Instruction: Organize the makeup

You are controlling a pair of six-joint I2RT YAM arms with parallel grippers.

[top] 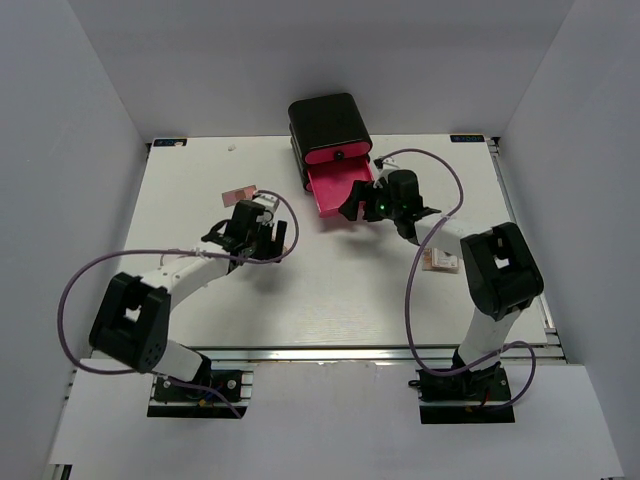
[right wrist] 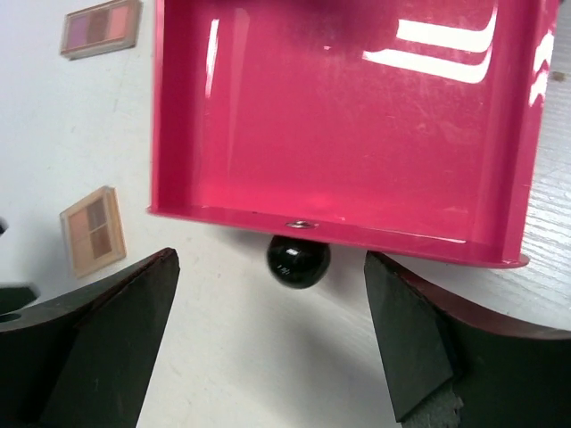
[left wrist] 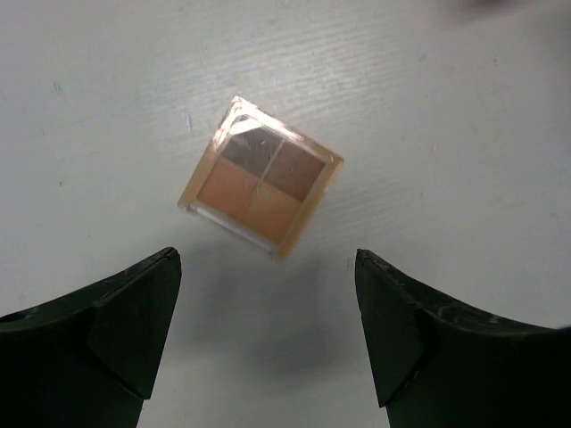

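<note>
The left gripper (left wrist: 265, 263) held its jaws spread wide, clamped on nothing. A square tan-and-brown palette (left wrist: 260, 180) lay flat on the table (left wrist: 464, 134) just past the fingertips at twelve o'clock, turned cornerwise to them. The right gripper (right wrist: 269, 263) was just as wide apart, with the black knob (right wrist: 299, 261) of the pink drawer (right wrist: 339, 125) loose between its fingers, ungripped. The drawer stood pulled out and looked bare inside; a pinker palette (right wrist: 100, 27) lay at its nine o'clock.

The step in hand seemed to be the first pick, with the drawer ready. The next move called for the left arm to lower and twist so the pads met flat edges, not corners, before closing.
</note>
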